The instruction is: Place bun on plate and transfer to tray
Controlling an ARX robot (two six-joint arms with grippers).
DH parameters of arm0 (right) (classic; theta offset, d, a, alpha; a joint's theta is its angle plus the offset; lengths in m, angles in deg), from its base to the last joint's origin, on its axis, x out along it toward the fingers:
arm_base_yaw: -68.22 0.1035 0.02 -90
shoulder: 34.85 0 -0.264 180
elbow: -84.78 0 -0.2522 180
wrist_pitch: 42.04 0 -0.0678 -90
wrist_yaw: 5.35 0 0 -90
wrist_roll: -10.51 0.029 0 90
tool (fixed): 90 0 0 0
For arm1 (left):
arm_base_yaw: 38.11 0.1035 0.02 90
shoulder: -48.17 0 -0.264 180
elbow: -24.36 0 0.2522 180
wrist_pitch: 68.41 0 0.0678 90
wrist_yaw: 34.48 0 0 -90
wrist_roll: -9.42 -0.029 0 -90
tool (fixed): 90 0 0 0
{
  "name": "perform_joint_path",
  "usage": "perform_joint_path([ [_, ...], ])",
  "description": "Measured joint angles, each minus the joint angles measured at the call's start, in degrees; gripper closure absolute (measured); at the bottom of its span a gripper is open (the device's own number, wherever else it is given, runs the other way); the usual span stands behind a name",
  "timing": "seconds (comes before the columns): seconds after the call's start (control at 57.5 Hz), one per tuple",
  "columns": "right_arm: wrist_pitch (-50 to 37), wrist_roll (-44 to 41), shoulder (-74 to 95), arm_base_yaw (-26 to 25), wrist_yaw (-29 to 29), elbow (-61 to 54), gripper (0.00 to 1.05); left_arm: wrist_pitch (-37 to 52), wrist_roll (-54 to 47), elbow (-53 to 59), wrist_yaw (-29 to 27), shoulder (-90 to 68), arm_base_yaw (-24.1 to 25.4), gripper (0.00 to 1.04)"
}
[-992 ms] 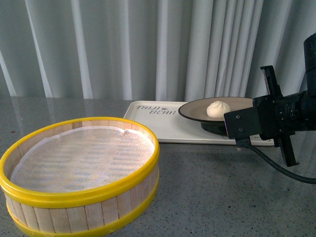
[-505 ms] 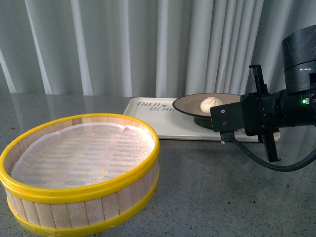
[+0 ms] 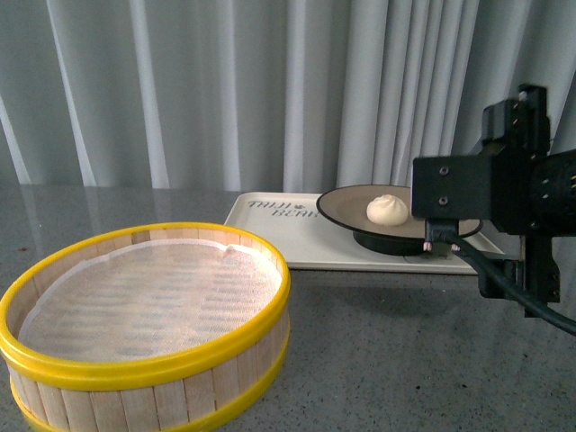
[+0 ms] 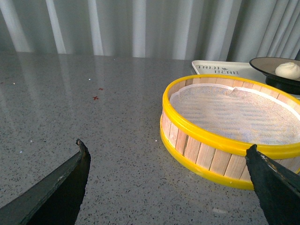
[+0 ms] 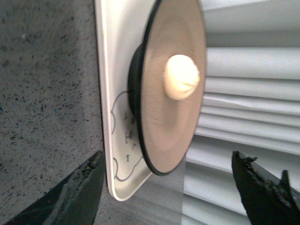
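One bun (image 3: 388,210) on one plate (image 3: 346,205) on one tray (image 3: 288,236); both pincers gape wide, empty

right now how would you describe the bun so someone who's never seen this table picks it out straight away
Start at the flat cream-white rectangular tray with dark lettering, at the far side of the grey speckled table, in front of the curtain. On it stands a wide round beige plate with a black rim. The small cream-white steamed bun with a pleated top sits in that plate, the only food in view; the yellow-rimmed bamboo steamer basket nearby holds none.
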State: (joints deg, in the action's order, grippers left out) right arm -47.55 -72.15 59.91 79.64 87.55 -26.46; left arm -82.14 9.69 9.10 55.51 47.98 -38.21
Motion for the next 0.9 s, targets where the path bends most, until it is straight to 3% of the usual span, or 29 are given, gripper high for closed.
perform_joint_path([
  [0.087, -0.44, 3.72, -4.59, 0.72, -0.26, -2.1, 0.07, 0.0, 0.0, 0.0, 0.0, 0.0, 0.0, 0.07],
  [0.244, -2.23, 7.41, -5.4, 1.25, -1.92, -2.8, 0.1, 0.0, 0.0, 0.0, 0.0, 0.0, 0.0, 0.07],
  [0.278, -11.8, 18.58, -5.18, 1.44, -9.07, -6.71, 0.18, 0.0, 0.0, 0.0, 0.0, 0.0, 0.0, 0.07],
  [0.331, -20.74, 30.71, -5.68, 1.16, -13.25, -11.41, 0.27, 0.0, 0.0, 0.0, 0.0, 0.0, 0.0, 0.07],
  [0.452, -30.29, 61.42, -10.75, -0.94, -13.22, -20.85, 0.48, 0.0, 0.0, 0.0, 0.0, 0.0, -0.02, 0.07],
  [0.505, -31.69, 70.03, -13.73, -1.97, -12.5, -24.41, 0.59, 0.0, 0.0, 0.0, 0.02, 0.0, 0.0, 0.07],
  [0.609, -32.85, 78.09, -17.92, -3.34, -10.91, -30.53, 0.79, 0.0, 0.0, 0.0, 0.0, 0.0, 0.0, 0.07],
  [0.731, -33.29, 80.63, -22.03, -4.52, -9.33, -35.89, 1.0, 0.0, 0.0, 0.0, 0.0, 0.0, 0.0, 0.07],
  [0.905, -33.11, 81.59, -27.85, -6.16, -8.2, -40.96, 1.03, 0.0, 0.0, 0.0, 0.0, 0.0, 0.0, 0.07],
])
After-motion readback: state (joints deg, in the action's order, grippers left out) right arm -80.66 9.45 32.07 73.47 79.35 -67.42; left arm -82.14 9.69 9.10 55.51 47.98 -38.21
